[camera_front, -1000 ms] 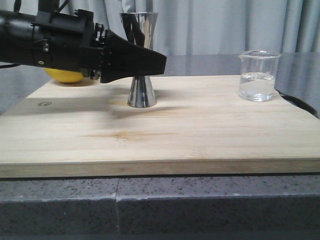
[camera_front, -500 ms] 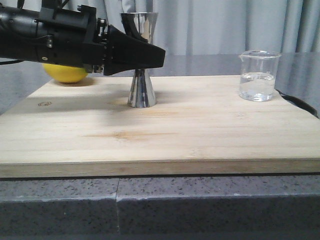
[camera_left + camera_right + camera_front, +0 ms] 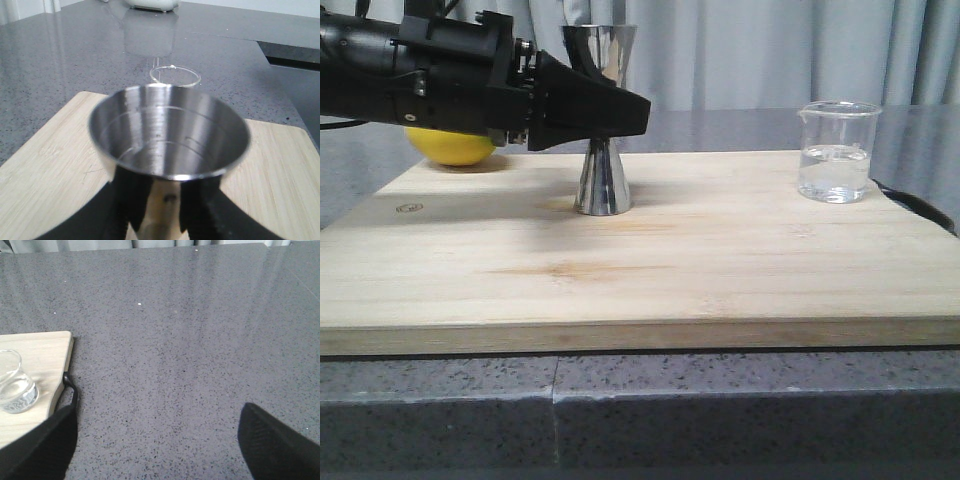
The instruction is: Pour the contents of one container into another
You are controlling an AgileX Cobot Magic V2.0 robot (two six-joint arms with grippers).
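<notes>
The steel jigger [image 3: 603, 185] stands upright on the wooden board [image 3: 720, 260], left of centre. My left gripper [image 3: 638, 112] comes in level from the left and is shut on its narrow waist. In the left wrist view the black fingers [image 3: 132, 195] press both sides of the jigger [image 3: 170, 130] below its open, empty-looking top cup. The glass beaker [image 3: 838, 152], partly filled with clear liquid, sits at the board's far right corner. It also shows as the beaker [image 3: 175, 75] behind the jigger and the beaker [image 3: 15, 385] at the board's edge. My right gripper [image 3: 157, 440] hangs open over grey counter, off the board.
A yellow lemon [image 3: 450, 148] lies at the board's back left, behind my left arm. A black cable [image 3: 920, 205] curves along the board's right edge near the beaker. Grey speckled counter [image 3: 190, 340] surrounds the board. Curtains hang behind.
Over the last second my left gripper closed on the jigger's waist. The jigger and beaker have not moved.
</notes>
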